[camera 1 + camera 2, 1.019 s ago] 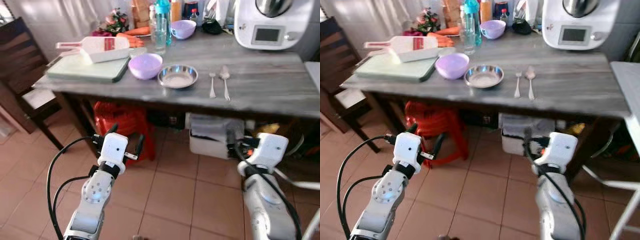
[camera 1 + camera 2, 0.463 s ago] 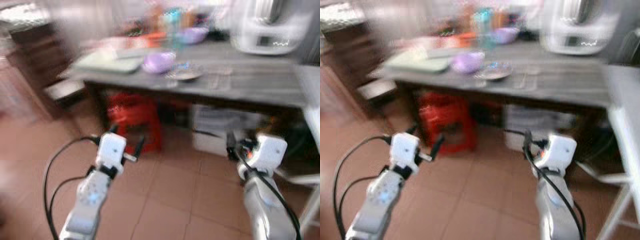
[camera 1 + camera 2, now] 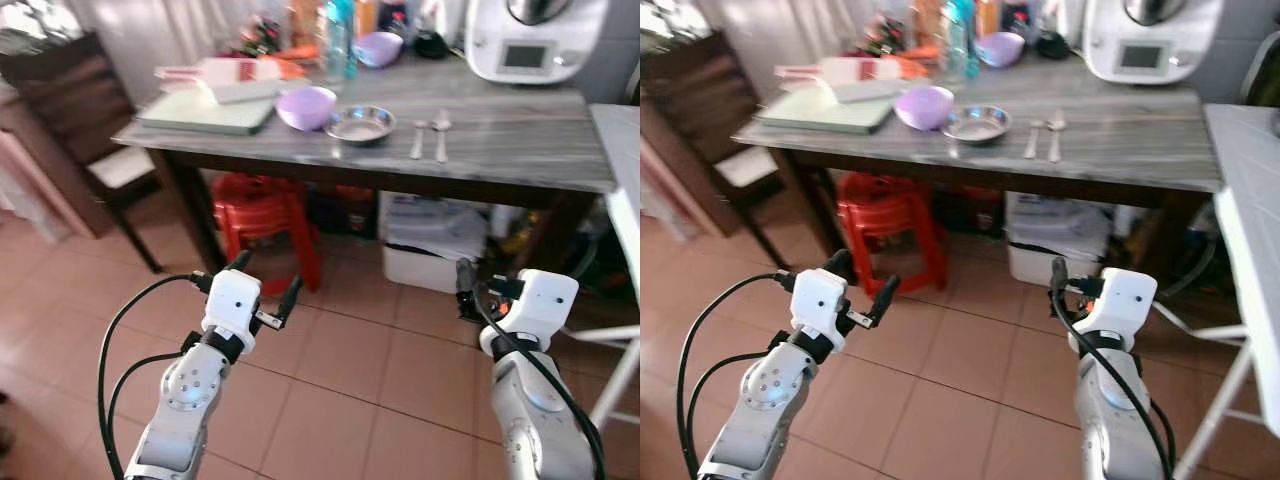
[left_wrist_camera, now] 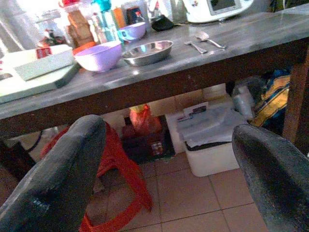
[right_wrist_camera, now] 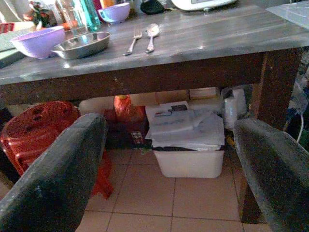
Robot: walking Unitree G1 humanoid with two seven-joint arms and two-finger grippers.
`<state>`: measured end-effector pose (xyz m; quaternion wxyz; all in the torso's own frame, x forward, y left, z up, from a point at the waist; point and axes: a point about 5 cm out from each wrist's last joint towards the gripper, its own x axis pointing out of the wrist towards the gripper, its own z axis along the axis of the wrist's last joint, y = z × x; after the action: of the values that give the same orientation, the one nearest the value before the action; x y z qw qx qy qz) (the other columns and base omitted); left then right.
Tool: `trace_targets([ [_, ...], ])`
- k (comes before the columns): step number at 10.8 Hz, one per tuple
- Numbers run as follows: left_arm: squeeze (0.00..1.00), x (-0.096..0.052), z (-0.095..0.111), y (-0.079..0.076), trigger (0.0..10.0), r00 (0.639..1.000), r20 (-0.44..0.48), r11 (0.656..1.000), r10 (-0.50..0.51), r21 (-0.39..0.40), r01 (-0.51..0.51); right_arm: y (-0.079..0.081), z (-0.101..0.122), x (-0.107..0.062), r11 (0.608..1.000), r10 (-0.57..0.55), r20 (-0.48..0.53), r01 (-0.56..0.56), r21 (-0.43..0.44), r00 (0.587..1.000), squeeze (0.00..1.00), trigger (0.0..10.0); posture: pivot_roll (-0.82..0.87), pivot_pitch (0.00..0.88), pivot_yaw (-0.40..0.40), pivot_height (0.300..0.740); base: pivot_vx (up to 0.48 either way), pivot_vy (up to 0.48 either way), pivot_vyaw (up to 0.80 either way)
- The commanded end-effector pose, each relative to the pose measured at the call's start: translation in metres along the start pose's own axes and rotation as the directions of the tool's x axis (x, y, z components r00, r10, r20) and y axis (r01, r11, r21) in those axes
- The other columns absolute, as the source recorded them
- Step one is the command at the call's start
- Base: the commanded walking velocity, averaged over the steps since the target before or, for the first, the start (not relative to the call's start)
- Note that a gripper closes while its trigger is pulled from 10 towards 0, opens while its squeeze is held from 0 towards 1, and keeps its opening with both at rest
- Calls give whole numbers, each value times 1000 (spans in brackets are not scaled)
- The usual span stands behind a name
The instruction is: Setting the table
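Observation:
A grey table (image 3: 520, 150) stands ahead of me, beyond both grippers. On it sit a purple bowl (image 3: 306, 106), a shallow metal dish (image 3: 360, 124), and a fork (image 3: 418, 140) beside a spoon (image 3: 441, 135). A second purple bowl (image 3: 378, 48) and a blue bottle (image 3: 335, 40) stand at the back. My left gripper (image 3: 265, 285) hangs open over the tiled floor, holding nothing. My right gripper (image 5: 169, 128) is also open and empty, low and short of the table's front edge.
A green cutting board (image 3: 205, 110) with a white tool (image 3: 240, 78) lies at the table's left end; a white kitchen appliance (image 3: 535, 40) stands back right. Under the table are a red stool (image 3: 262, 215) and a white bin (image 3: 430, 250). A dark chair (image 3: 85, 120) stands left, a white table (image 3: 622, 170) right.
The camera has drawn back through a blurred frame, so the table now looks farther and smaller. Both arms keep the same pose, grippers still open.

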<state>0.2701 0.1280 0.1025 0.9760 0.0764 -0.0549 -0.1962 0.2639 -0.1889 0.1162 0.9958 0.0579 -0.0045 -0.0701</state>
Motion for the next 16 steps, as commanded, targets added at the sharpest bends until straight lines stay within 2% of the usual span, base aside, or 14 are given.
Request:
trace_targets([
  [1, 0, 1, 1, 1, 10000, 1000, -2, 1000, -3, -4, 3, 1, 3, 1, 1000, 3, 10, -3, -3, 1000, 0, 10000, 23, 31, 99, 740, 0, -307, 0],
  [12, 0, 1, 2, 0, 10000, 1000, -1, 1000, -16, -14, 16, 3, 3, 2, 1000, -14, 15, 14, -3, 1000, 0, 10000, 29, 38, 102, 740, 0, -366, -40],
  [14, 0, 1, 2, 0, 10000, 1000, -2, 1000, -19, -15, 19, 1, 3, 2, 1000, -20, 12, 21, -7, 1000, 0, 10000, 30, 40, 102, 740, 0, -381, -587],
  [16, 0, 1, 2, -2, 10000, 1000, -4, 1000, -22, -16, 22, 1, 2, 2, 1000, -19, 12, 19, -8, 1000, 0, 10000, 28, 41, 101, 740, 0, -377, 0],
])
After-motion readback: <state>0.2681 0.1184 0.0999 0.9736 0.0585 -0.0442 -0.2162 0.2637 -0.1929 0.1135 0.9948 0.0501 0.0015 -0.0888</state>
